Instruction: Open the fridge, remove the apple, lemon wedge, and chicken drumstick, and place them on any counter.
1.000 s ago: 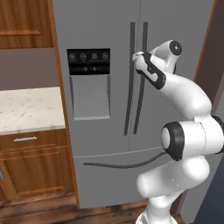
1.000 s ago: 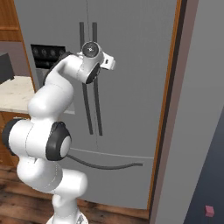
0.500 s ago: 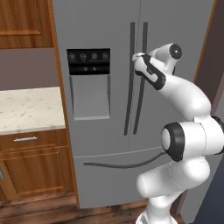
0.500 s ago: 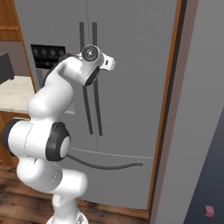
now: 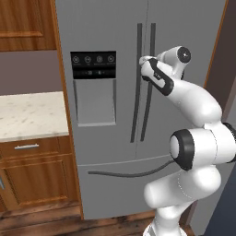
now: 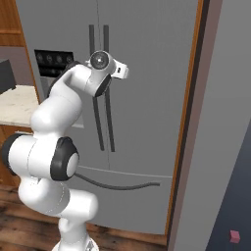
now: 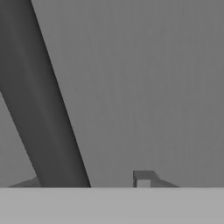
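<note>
The fridge is seen with both big doors closed. The apple, the lemon wedge and the chicken drumstick cannot be seen from outside it.

Two long dark handles are set side by side down the middle of the fridge. A black dispenser panel is placed on the left door, and a curved dark drawer handle is stretched across the bottom drawer.

The gripper is held up against the top part of the fridge handles, at the height of the dispenser panel. In the hand view, one finger tip is seen just right of a thick dark handle bar, which is slanted across the grey door. The other tip is mostly hidden behind the bar. It cannot be told if the bar is squeezed or if the fingers are only set around it.

A cream speckled counter is found left of the fridge, over brown wooden cabinets with a grey handle. A brown upper cabinet is hung above it. Right of the fridge, a grey wall panel is stood close beside it, with a small pink thing low on the dark blue area to the right of the panel.
</note>
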{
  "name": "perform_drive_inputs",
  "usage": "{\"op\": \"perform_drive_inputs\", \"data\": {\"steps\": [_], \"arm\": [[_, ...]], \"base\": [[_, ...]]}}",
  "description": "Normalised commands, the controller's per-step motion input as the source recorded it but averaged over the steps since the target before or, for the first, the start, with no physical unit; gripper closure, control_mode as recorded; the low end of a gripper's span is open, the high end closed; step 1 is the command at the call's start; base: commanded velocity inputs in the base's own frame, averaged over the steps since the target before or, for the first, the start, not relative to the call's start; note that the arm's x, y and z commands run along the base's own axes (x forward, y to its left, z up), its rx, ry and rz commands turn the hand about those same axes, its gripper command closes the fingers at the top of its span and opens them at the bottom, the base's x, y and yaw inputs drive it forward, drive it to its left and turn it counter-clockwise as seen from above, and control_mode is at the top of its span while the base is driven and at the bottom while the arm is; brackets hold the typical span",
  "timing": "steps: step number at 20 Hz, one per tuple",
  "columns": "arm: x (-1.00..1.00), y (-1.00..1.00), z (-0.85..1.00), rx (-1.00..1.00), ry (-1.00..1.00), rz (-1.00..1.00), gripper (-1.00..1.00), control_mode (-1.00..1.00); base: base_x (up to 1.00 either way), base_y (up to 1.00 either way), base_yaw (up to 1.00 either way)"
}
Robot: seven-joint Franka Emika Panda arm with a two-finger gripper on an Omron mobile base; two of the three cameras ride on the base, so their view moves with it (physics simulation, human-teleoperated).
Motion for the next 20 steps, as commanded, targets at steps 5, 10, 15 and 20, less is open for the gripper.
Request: {"op": "perform_drive_inputs", "data": {"steps": [5,10,15,20], "arm": [[0.05,0.0,-0.07,0.0,0.01,0.0,1.0,-1.0],[0.43,0.05,-0.33,0.0,0.0,0.0,1.0,-1.0],[0.38,0.0,-0.13,0.0,0.01,0.0,1.0,-1.0],[-0.36,-0.08,-0.01,0.0,0.01,0.0,1.0,-1.0]], "base": [[0.0,0.0,0.0],[0.0,0.0,0.0],[0.0,0.0,0.0],[0.0,0.0,0.0]]}}
